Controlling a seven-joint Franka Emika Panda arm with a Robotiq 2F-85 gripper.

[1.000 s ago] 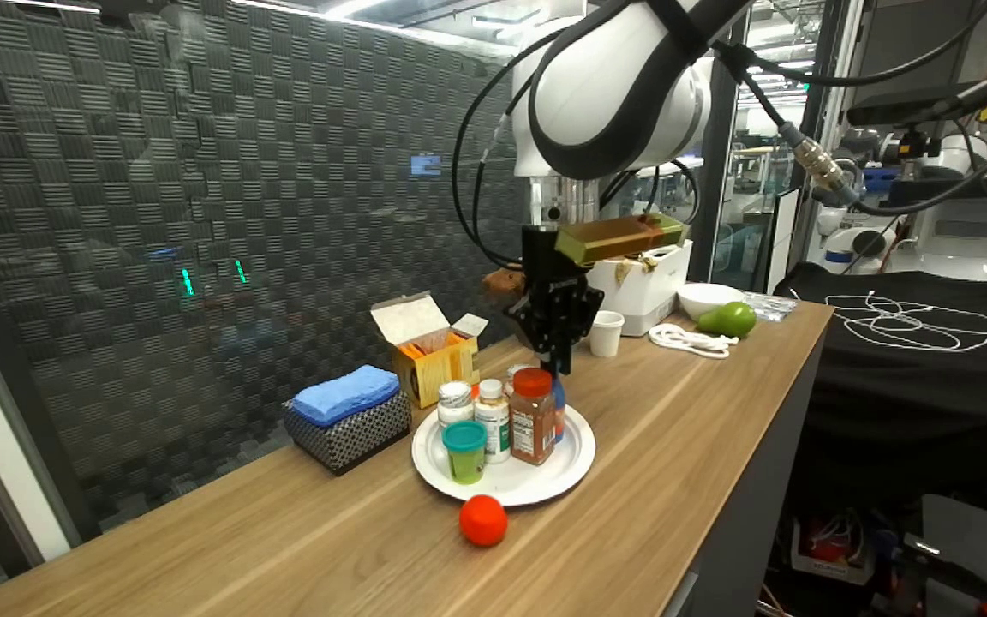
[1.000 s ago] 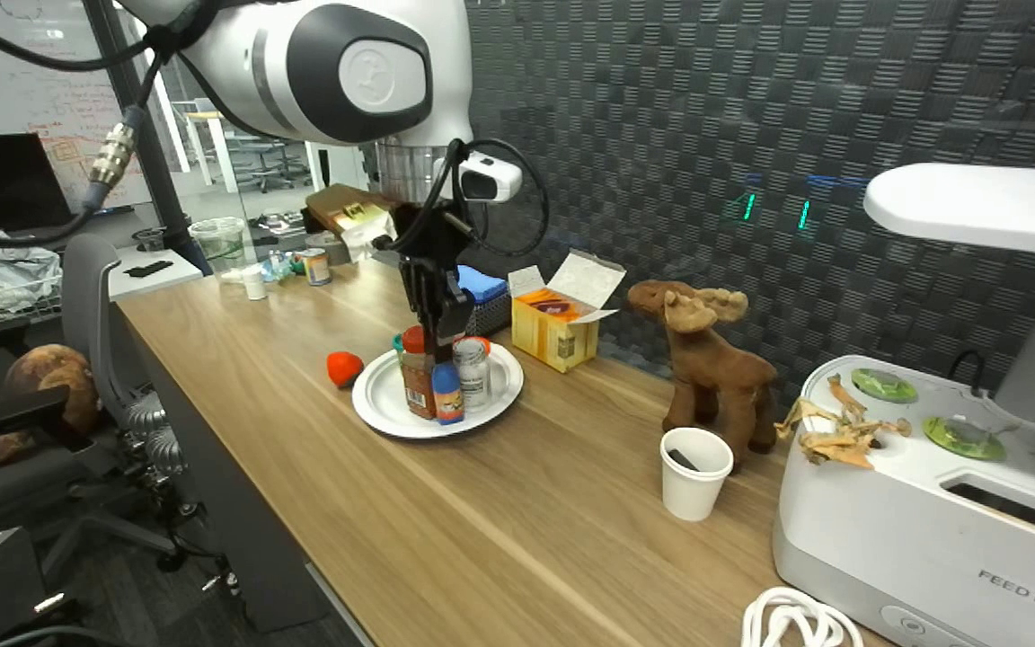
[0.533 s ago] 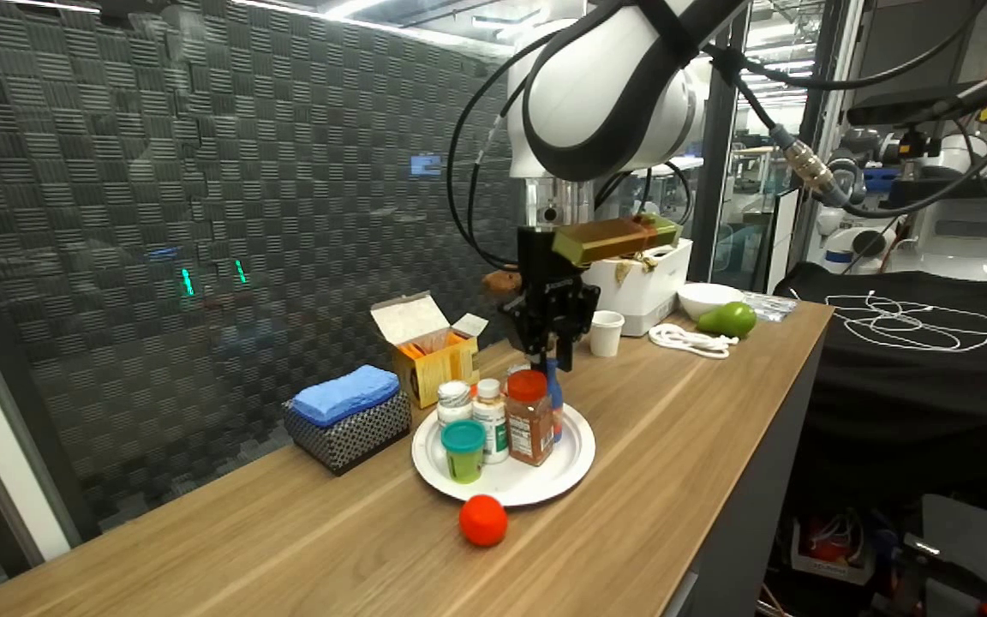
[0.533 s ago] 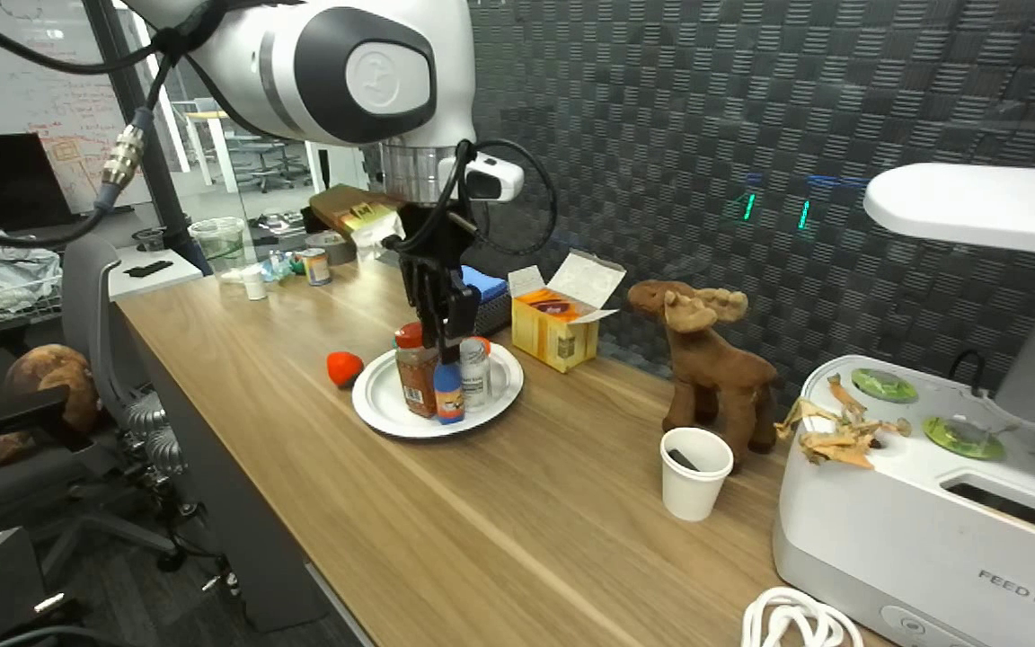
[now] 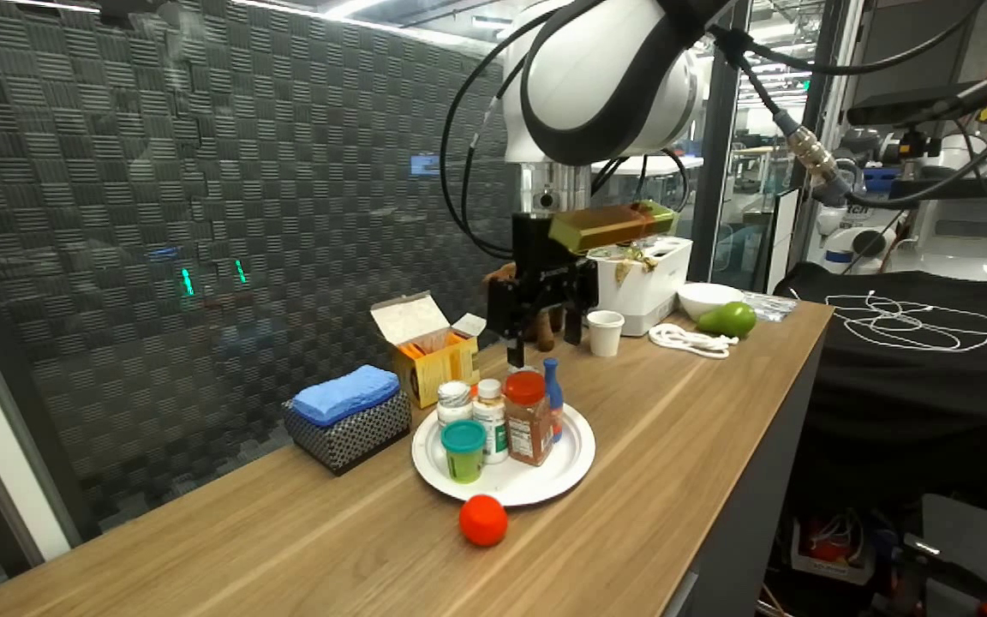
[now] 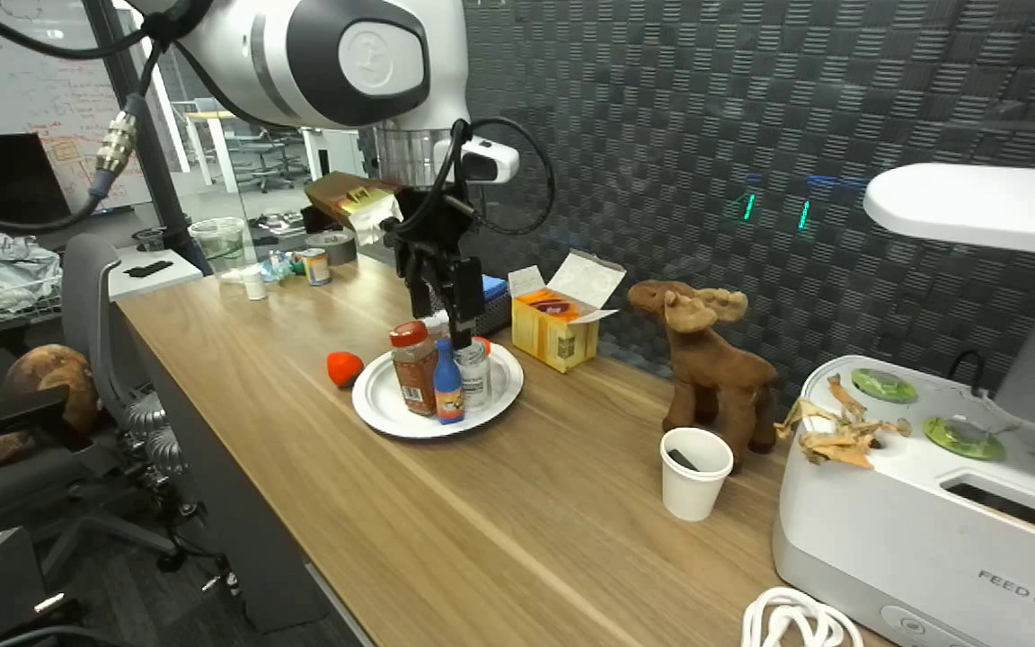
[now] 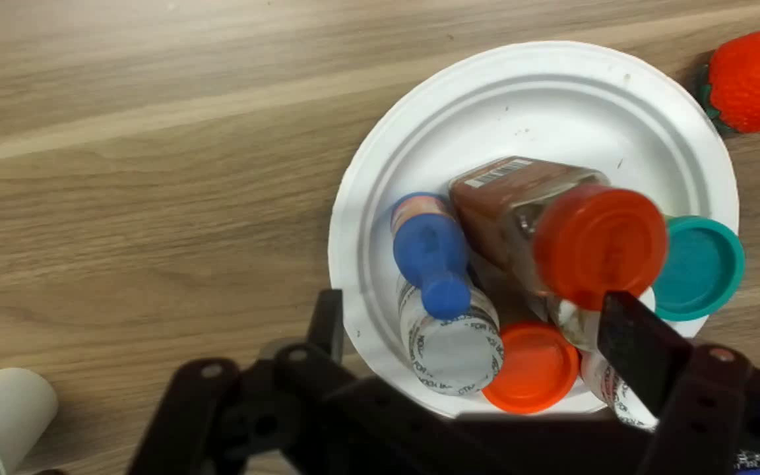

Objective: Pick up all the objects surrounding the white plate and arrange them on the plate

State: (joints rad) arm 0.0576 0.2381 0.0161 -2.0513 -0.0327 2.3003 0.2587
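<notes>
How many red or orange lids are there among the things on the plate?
2: red lid on the brown jar; orange lid beside a white-topped bottle. Others may be hidden.

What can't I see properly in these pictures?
Under the orange lid: covered by it in the wrist view, mostly by bottles in both exterior views.
Strawberry tip: cut off by the wrist view's right edge.
Dark thing in the paper cup: too small in an exterior view.
Red cap markings: blurred in the wrist view.
</notes>
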